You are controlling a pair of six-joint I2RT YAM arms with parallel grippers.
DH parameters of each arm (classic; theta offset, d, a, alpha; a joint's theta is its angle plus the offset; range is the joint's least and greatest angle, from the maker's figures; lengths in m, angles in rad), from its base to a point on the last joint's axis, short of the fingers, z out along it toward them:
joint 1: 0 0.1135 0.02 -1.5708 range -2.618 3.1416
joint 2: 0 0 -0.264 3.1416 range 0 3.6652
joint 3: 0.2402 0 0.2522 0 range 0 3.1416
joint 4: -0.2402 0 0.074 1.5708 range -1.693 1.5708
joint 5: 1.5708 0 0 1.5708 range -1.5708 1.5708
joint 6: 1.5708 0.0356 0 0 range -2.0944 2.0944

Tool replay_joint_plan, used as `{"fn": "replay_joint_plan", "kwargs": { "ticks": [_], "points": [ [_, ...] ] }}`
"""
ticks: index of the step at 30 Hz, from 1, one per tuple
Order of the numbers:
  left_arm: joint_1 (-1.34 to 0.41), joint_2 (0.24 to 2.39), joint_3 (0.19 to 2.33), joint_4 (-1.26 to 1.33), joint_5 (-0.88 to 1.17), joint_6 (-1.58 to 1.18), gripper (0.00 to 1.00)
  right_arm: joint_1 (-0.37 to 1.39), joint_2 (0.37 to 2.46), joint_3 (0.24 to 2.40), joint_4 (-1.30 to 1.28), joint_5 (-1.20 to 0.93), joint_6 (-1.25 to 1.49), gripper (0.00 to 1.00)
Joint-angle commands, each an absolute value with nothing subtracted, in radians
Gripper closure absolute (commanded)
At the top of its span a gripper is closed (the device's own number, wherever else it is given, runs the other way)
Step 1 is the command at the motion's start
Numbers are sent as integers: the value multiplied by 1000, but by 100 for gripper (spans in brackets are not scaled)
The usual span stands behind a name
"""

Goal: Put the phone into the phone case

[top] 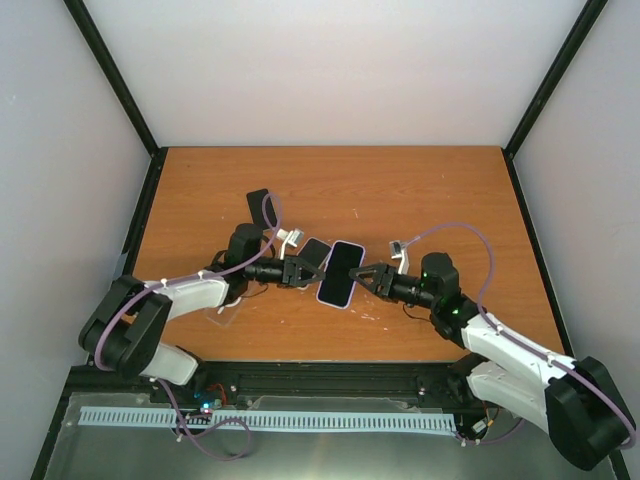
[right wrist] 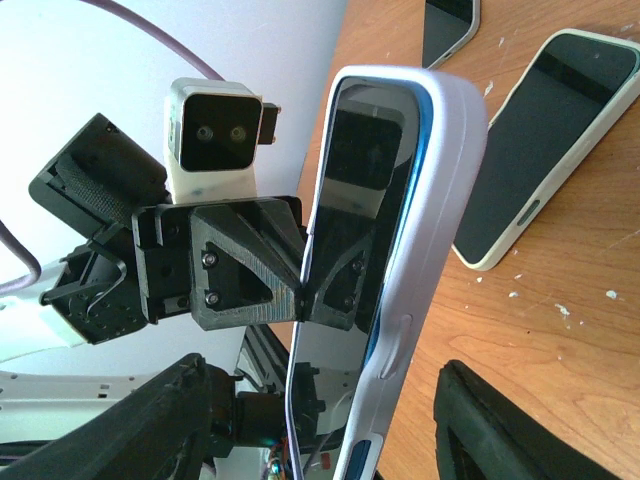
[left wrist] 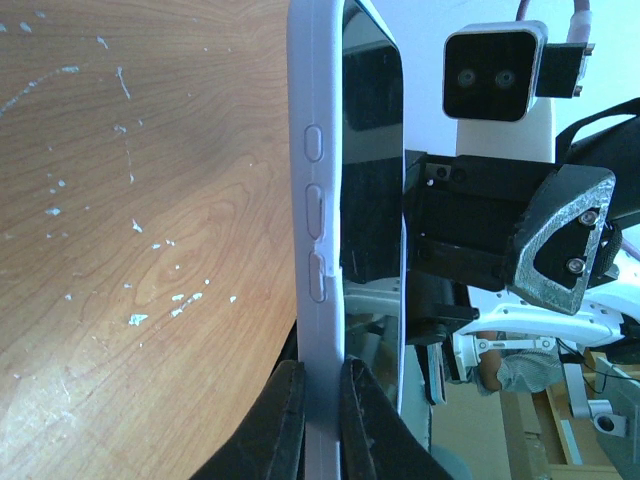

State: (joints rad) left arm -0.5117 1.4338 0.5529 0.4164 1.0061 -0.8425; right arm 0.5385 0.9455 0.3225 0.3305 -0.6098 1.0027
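Observation:
A phone with a dark screen [left wrist: 372,150] sits in a lavender phone case [top: 338,275], held roughly flat above the table's middle. My left gripper [left wrist: 322,378] is shut on the case's side wall [left wrist: 318,250]; it shows in the top view [top: 303,272] at the case's left end. My right gripper [right wrist: 330,380] is open, with its fingers [right wrist: 510,420] wide on either side of the case [right wrist: 440,200] and not touching it; in the top view [top: 368,277] it is at the case's right end. A blue phone edge [right wrist: 412,210] shows inside the case wall.
Two other phones lie on the table behind: one in a cream case [right wrist: 540,140] and one farther back [right wrist: 450,30]. In the top view a dark phone [top: 315,252] lies by the case, a black object [top: 258,200] farther back, and a clear plastic piece [top: 225,312] near the left arm.

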Motion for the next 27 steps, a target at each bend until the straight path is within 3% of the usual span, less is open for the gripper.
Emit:
{"fn": "replay_joint_plan", "kwargs": {
  "ticks": [1, 6, 11, 15, 17, 20, 24, 27],
  "points": [
    [-513, 1451, 601, 558, 1038, -878, 100, 539, 983, 337, 367, -597, 1015, 44],
    [-514, 1473, 595, 588, 1043, -891, 100, 540, 1058, 354, 406, -611, 1034, 50],
    [-514, 1483, 595, 587, 1036, -890, 95, 538, 1102, 366, 425, -611, 1027, 82],
    [-513, 1485, 608, 518, 998, -868, 70, 538, 1121, 392, 362, -597, 976, 96],
    [-511, 1478, 622, 447, 957, -829, 50, 533, 1117, 404, 306, -584, 937, 97],
    [-505, 1463, 644, 311, 864, -763, 29, 501, 1115, 434, 200, -582, 870, 97],
    [-473, 1446, 657, 166, 705, -701, 15, 444, 1147, 492, 35, -585, 754, 96],
    [-456, 1458, 685, 57, 571, -654, 11, 404, 1203, 544, -43, -600, 688, 94]
  ]
}}
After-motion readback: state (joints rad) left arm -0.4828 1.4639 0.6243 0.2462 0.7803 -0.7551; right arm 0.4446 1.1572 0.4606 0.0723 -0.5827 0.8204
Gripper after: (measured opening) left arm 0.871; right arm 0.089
